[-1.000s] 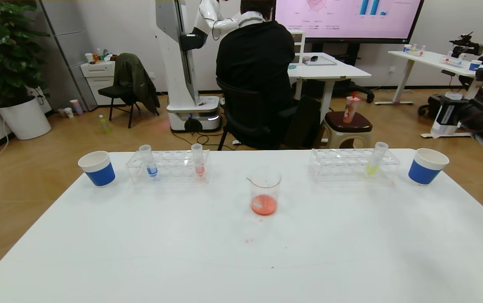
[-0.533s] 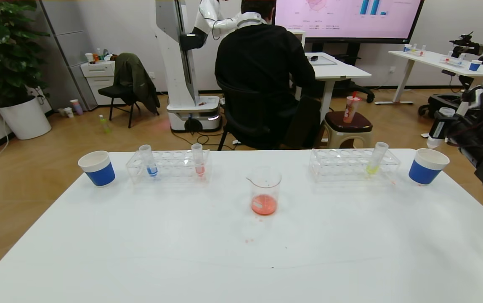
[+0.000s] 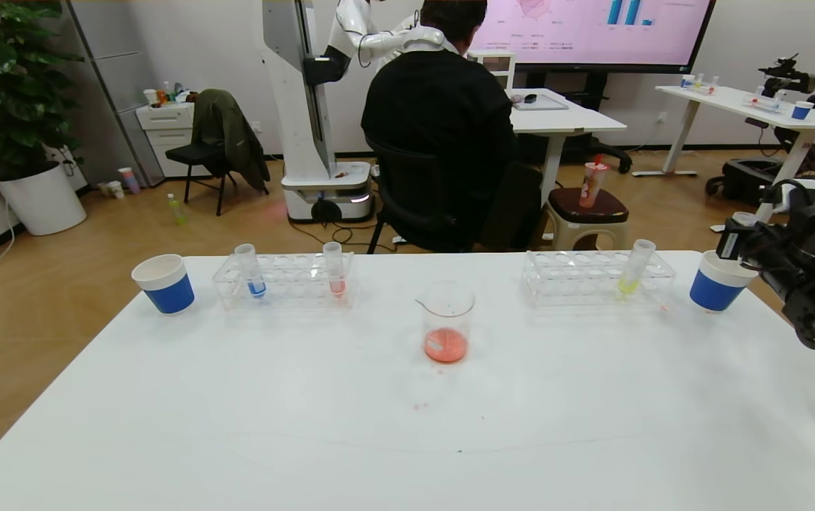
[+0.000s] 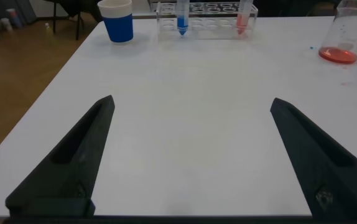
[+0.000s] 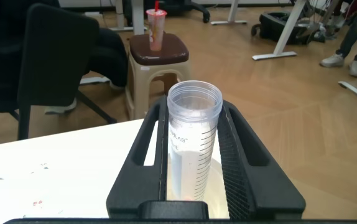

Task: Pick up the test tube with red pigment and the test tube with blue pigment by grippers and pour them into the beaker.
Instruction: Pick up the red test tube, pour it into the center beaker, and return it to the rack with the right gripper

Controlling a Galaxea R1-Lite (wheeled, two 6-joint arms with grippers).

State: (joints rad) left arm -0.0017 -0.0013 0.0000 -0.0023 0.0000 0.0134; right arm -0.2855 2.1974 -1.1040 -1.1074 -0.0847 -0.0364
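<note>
Spanning the foreground is a white counter (image 3: 308,426) in an office; a seated person (image 3: 443,121) faces a big screen (image 3: 585,28). The beaker (image 3: 446,323) at mid-counter holds red liquid. Behind it to the left, a clear rack (image 3: 285,280) holds the blue tube (image 3: 250,270) and a pinkish-red tube (image 3: 334,268). The right gripper (image 5: 194,155), fingers clenched on an emptied tube (image 5: 191,143), hovers over the right-hand paper cup (image 3: 716,284). The left gripper (image 4: 191,149) hangs released above the near counter.
</note>
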